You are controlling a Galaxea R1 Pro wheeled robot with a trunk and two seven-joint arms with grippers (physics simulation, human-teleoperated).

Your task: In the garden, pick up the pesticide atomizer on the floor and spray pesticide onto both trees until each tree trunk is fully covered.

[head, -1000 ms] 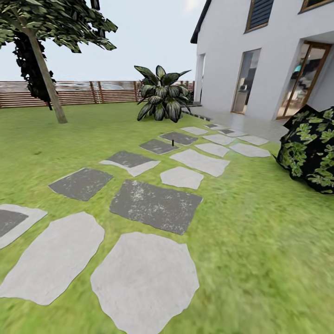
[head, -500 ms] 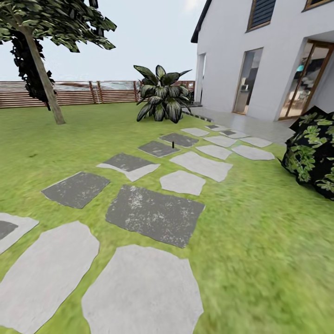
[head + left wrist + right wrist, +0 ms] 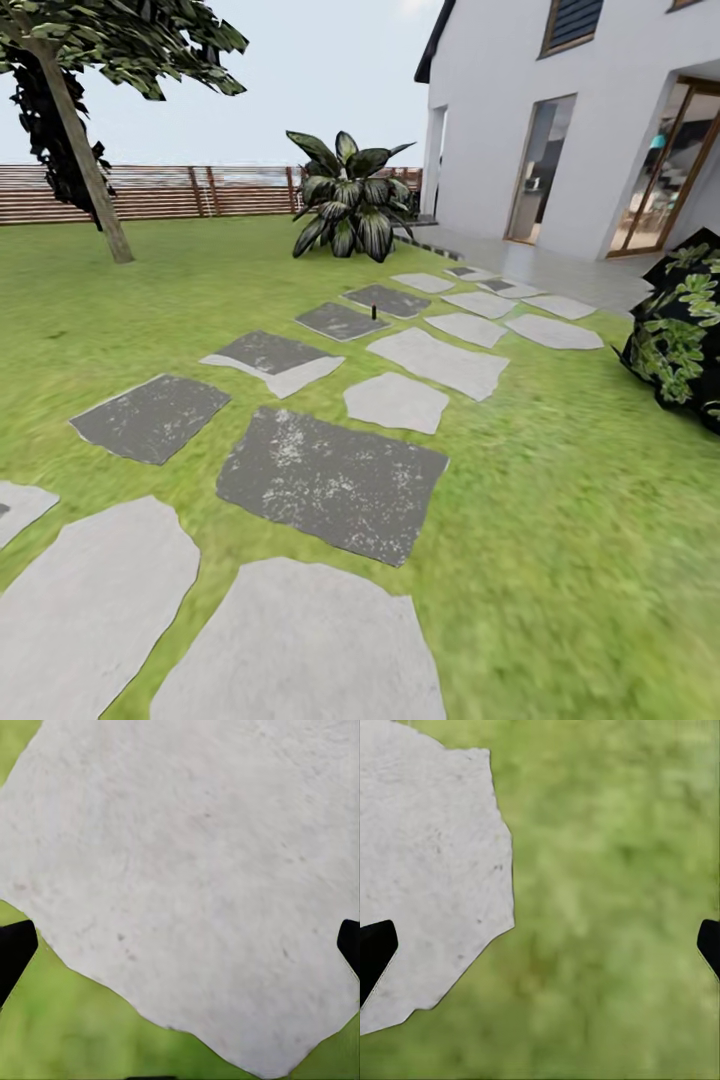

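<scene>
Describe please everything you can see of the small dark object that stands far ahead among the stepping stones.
The small dark object, likely the pesticide atomizer, appears in the head view as a tiny, upright, black, slim shape. It stands far ahead at the edge of a dark grey stepping stone, beside another dark one, with the big leafy plant beyond. Nothing touches it except the ground. Its nozzle, marks and material are too small to tell.

We are in a home garden: a green lawn [image 3: 560, 520] crossed by grey stepping stones [image 3: 330, 485], a brown slatted wooden fence [image 3: 200, 192] along the far edge, a white house [image 3: 520, 110] with tall glass doors [image 3: 665, 175], a leaning tree [image 3: 85, 150] and a broad-leaved plant [image 3: 350, 205].
</scene>
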